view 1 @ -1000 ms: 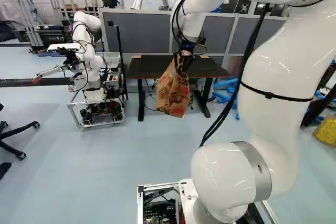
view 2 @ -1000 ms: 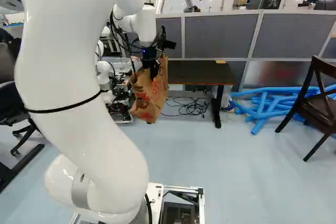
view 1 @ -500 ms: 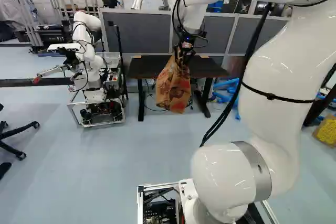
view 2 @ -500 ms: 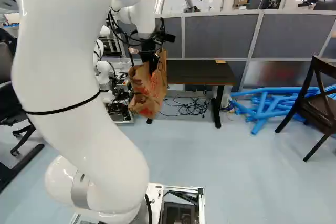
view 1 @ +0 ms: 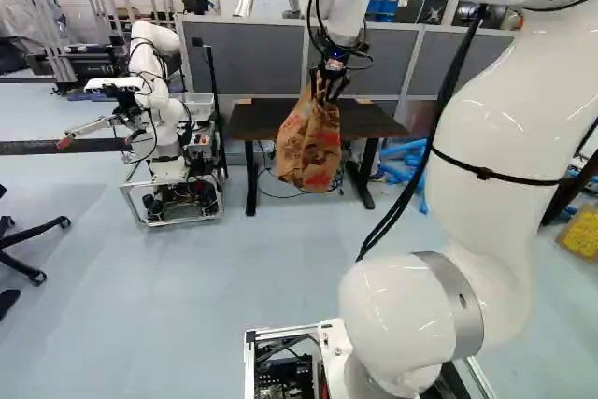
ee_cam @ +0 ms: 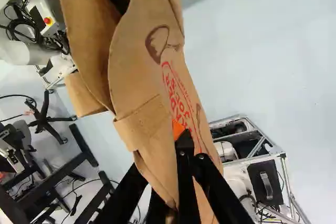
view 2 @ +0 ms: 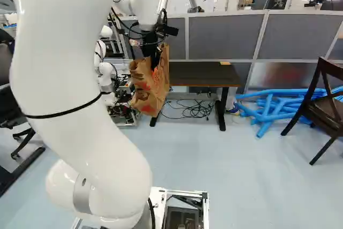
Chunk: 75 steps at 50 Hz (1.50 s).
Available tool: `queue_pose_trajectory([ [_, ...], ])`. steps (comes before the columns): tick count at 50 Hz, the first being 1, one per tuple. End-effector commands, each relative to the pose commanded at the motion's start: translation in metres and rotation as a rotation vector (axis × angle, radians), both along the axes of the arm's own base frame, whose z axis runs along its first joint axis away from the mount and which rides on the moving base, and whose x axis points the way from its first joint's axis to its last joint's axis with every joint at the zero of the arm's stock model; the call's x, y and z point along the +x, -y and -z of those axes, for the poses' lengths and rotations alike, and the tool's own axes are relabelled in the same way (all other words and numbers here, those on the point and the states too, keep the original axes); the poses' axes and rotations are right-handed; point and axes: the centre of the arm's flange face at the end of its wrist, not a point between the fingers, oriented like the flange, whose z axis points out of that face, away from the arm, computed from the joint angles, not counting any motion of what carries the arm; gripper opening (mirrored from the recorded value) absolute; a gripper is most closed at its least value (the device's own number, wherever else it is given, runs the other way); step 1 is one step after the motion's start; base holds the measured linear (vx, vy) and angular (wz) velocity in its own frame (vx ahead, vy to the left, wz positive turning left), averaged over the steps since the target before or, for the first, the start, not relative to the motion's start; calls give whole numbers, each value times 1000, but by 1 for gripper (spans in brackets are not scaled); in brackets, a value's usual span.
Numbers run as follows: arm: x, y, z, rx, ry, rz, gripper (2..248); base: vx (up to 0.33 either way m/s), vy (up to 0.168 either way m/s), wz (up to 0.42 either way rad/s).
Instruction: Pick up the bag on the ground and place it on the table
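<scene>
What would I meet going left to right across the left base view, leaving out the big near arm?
Wheeled chair's legs, another robot, table's left leg, hanging paper bag, table's right leg, blue tubes, yellow thing.

- The white UFACTORY 850 arm [view 1: 495, 119] rises from its near lowest joint [view 1: 411, 320], bends high and reaches toward the far side.
- Its wrist [view 1: 345, 21] points downward at the far end, black cables looping beside it.
- The black gripper [view 2: 154, 63] hangs below, fingers [ee_cam: 185, 156] pinched together, one orange pad [ee_cam: 178, 129] partly showing.
</scene>
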Motion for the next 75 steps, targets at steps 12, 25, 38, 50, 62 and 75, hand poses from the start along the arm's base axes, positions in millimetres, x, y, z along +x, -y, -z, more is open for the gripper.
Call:
queue_pose_trajectory([
  [12,1,0,-17,2,1,-5,22,0,0,0],
  [25,0,-1,-28,4,-10,-10,22,0,0,0],
  [38,0,-1,-28,4,-14,-11,22,0,0,0],
  [50,0,-1,-28,4,-14,-11,22,0,0,0],
  [62,0,-1,-28,4,-14,-11,22,14,0,0],
  [75,0,-1,-28,4,-14,-11,22,70,2,-2],
])
